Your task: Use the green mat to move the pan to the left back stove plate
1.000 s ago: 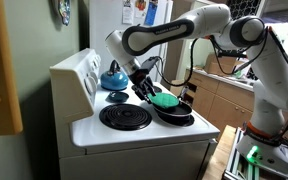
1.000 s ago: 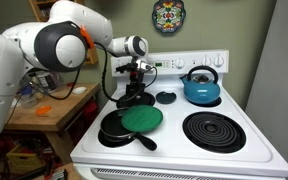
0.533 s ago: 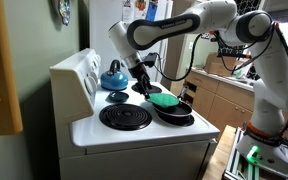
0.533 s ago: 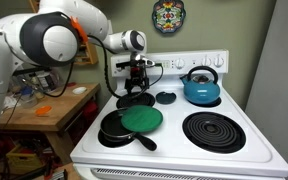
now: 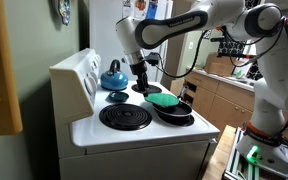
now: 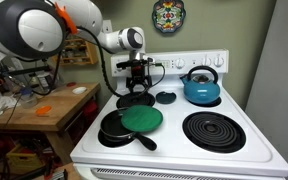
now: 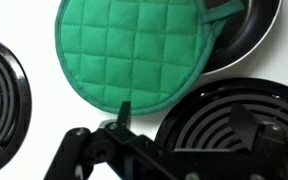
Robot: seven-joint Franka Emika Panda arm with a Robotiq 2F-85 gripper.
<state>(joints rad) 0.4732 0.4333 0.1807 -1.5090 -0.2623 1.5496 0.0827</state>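
Exterior views: blue kettle [image 5: 113, 76] [image 6: 200, 86] on stove [image 6: 174, 140]

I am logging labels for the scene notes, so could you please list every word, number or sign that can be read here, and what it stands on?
No text can be read in any view.
Papers on the white surface behind the arm: printed, but too small and blurred to read.
Stove control panel: any markings are too small to read.
Green mat, pan, kettle: no lettering visible.
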